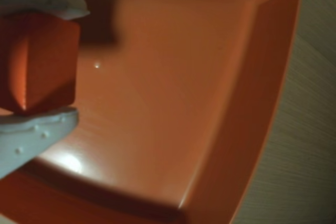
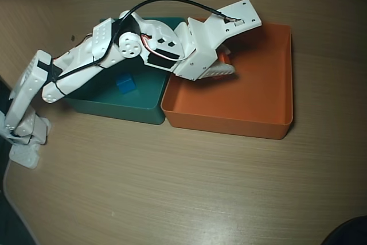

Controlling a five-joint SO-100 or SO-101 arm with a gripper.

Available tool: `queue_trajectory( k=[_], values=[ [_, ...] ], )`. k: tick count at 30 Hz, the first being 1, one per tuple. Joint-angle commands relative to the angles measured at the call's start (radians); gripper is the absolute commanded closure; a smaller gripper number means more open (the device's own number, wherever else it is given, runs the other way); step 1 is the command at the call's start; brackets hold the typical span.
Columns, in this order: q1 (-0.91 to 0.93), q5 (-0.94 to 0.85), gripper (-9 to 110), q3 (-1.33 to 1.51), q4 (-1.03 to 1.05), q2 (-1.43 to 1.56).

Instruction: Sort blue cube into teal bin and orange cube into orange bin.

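The wrist view shows the orange cube (image 1: 42, 61) clamped between my gripper's (image 1: 76, 62) two white fingers, hanging over the floor of the orange bin (image 1: 173, 93). From overhead, the arm reaches from the left across the teal bin (image 2: 114, 108), and the gripper (image 2: 226, 64) hovers inside the upper left part of the orange bin (image 2: 229, 123). Only a sliver of the orange cube (image 2: 225, 57) shows there, under the gripper. Inside the teal bin lies the blue cube (image 2: 125, 84), partly under the arm.
The two bins stand side by side, touching, on a wooden table (image 2: 172, 187). The arm's base (image 2: 23, 136) is at the left edge. A dark object (image 2: 350, 233) pokes in at the bottom right corner.
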Motion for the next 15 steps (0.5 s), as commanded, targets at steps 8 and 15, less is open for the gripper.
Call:
queue_trajectory(
  k=[8,15],
  values=[
    [0.009,0.000,64,-0.080,-0.020,0.044],
    [0.009,-0.002,64,-0.080,-0.020,0.046]
  ],
)
